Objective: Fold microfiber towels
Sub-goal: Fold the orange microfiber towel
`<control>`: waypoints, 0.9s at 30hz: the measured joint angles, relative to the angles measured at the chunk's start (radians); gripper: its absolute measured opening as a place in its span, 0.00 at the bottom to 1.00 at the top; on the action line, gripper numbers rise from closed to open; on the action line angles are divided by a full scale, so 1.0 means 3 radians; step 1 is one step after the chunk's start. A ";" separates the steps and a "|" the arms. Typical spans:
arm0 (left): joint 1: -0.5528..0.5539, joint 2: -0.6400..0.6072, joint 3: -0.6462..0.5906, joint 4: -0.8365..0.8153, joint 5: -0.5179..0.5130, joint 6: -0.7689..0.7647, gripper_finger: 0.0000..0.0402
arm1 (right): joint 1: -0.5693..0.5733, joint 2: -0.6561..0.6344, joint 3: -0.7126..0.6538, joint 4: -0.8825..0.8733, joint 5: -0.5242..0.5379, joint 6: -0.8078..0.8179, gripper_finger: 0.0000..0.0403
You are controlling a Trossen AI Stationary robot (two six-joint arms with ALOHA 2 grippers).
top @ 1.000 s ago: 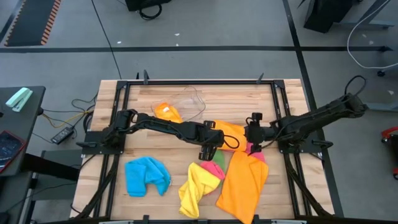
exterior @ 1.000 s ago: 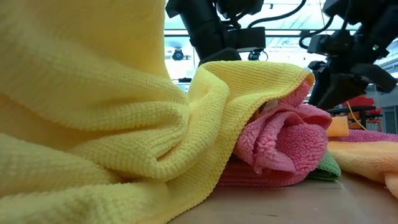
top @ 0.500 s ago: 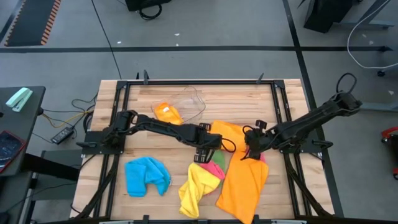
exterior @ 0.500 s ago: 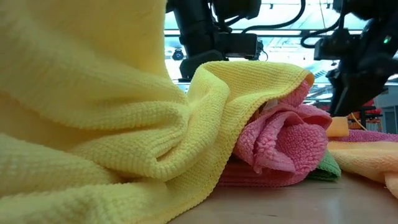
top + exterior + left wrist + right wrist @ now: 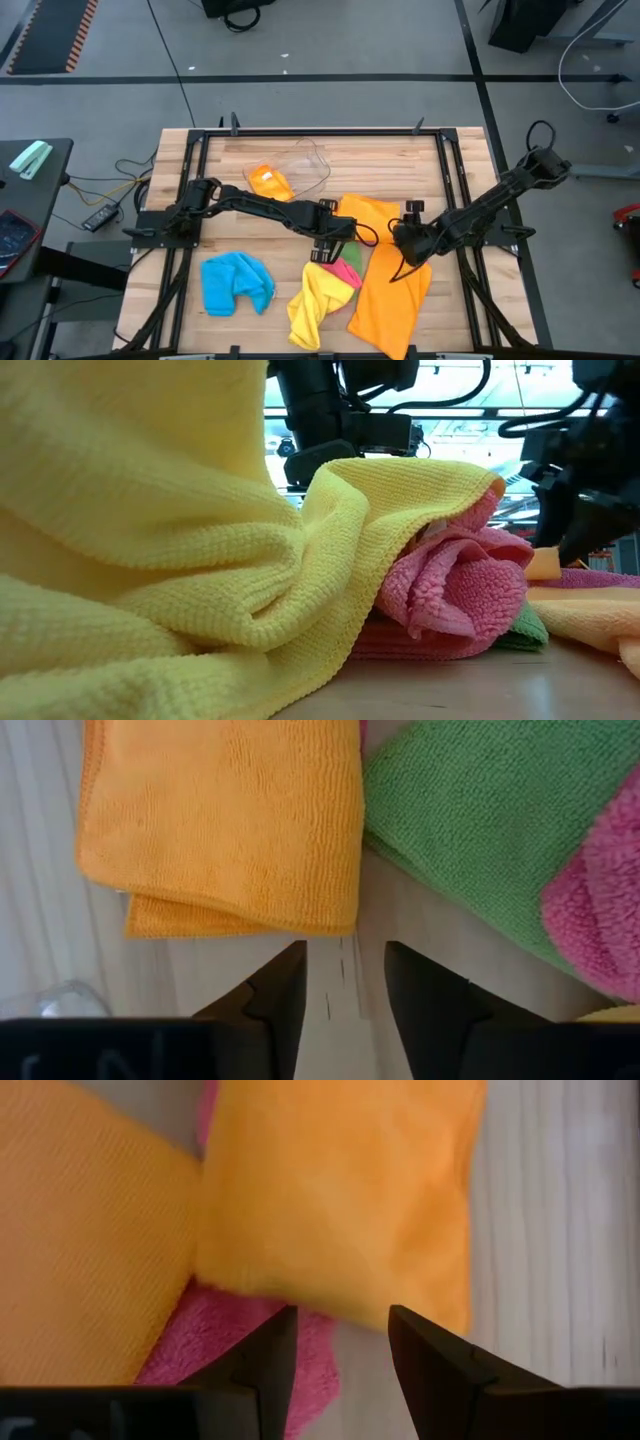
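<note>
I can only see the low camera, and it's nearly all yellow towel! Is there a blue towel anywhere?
Observer: Yes. From above, a blue towel lies crumpled on the table, apart from the yellow towel, on the left arm's side.
Operator: Is the left gripper holding something?
Observer: No. Its wrist camera shows the left gripper open, with only bare wood between its fingers, just short of a folded orange towel.
Operator: And the right one?
Observer: The right gripper is open too, at the edge of orange cloth that lies over a pink towel.
</note>
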State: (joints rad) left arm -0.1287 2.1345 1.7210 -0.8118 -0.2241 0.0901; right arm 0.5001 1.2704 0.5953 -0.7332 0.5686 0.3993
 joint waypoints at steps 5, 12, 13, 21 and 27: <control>0.0000 -0.0001 0.0000 0.0008 -0.0001 -0.0001 0.34 | 0.0119 0.0210 0.0000 -0.0033 0.0158 0.0134 0.41; 0.0000 -0.0003 0.0000 0.0010 0.0000 0.0000 0.35 | 0.0117 0.0402 0.0000 0.0035 0.0484 0.0066 0.41; 0.0000 -0.0003 0.0000 0.0011 0.0000 0.0000 0.35 | 0.0112 0.0429 0.0000 0.0063 0.0498 0.0041 0.41; 0.0000 -0.0003 0.0000 0.0012 0.0000 -0.0002 0.33 | 0.0101 0.0721 0.0000 0.0212 0.0528 -0.0008 0.41; 0.0000 -0.0003 0.0000 0.0005 0.0000 -0.0003 0.32 | 0.0103 0.0727 -0.0001 0.0197 0.0770 0.0040 0.36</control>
State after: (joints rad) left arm -0.1287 2.1338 1.7211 -0.8104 -0.2241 0.0891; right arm 0.5308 1.4886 0.5949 -0.6741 0.7996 0.4112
